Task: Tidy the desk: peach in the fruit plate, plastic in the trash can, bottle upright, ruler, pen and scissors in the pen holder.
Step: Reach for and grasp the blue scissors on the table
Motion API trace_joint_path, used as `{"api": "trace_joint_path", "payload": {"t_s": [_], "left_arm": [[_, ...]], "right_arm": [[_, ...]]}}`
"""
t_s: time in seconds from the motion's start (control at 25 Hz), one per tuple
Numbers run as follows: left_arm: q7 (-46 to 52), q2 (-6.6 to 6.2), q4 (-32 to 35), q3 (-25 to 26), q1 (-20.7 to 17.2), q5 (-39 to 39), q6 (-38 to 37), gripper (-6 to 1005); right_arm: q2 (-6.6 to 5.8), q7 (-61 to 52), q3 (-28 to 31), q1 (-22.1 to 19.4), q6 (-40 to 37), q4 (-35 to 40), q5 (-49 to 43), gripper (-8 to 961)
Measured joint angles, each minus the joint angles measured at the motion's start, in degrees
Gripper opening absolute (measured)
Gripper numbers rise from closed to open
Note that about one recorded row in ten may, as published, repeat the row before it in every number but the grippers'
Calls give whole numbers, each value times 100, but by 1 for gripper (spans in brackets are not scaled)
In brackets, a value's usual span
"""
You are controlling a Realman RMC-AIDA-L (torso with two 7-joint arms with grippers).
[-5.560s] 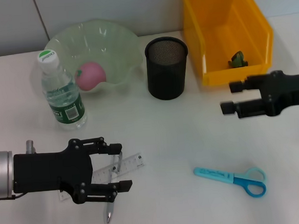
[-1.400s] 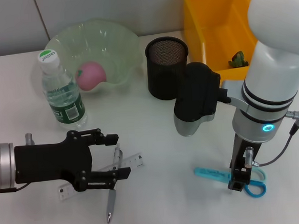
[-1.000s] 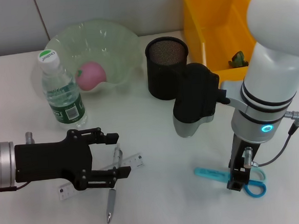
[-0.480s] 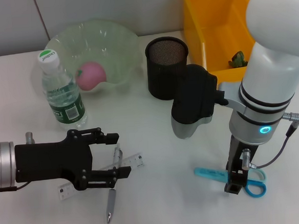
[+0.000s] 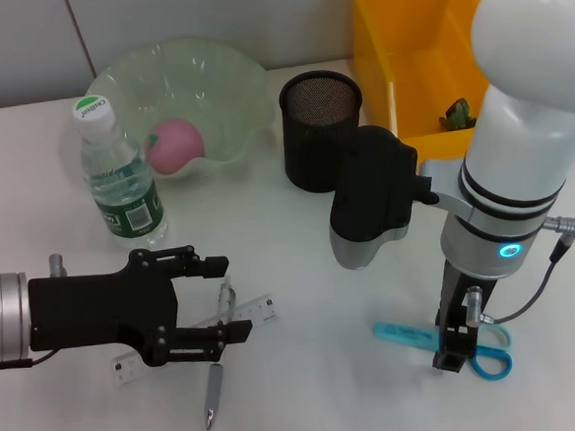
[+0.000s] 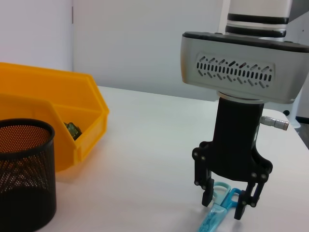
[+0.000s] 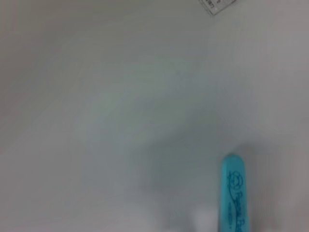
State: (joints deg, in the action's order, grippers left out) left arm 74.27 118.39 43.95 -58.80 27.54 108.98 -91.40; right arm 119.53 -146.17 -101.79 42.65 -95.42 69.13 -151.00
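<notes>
Straight under the right end effector (image 5: 453, 347), fingers partly closed and gripping them, lie the blue scissors (image 5: 414, 337) flat on the desk (image 5: 301, 274), long way sideways, in front of the pen holder (image 5: 321, 129).

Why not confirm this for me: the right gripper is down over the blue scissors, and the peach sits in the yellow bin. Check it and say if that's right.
Not quite. The right gripper is down over the blue scissors, fingers closed on them, but the peach sits in the green fruit plate, not the yellow bin. The head view shows this.
</notes>
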Motion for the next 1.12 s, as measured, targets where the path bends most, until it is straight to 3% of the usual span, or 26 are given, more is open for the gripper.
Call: {"api": "trace_joint_path", "payload": {"t_s": [1.12], "left_arm": [[18, -9, 0, 0, -12, 0, 0, 782]], "right_arm": [[6, -56, -141, -38, 24, -13, -86, 470]]}}
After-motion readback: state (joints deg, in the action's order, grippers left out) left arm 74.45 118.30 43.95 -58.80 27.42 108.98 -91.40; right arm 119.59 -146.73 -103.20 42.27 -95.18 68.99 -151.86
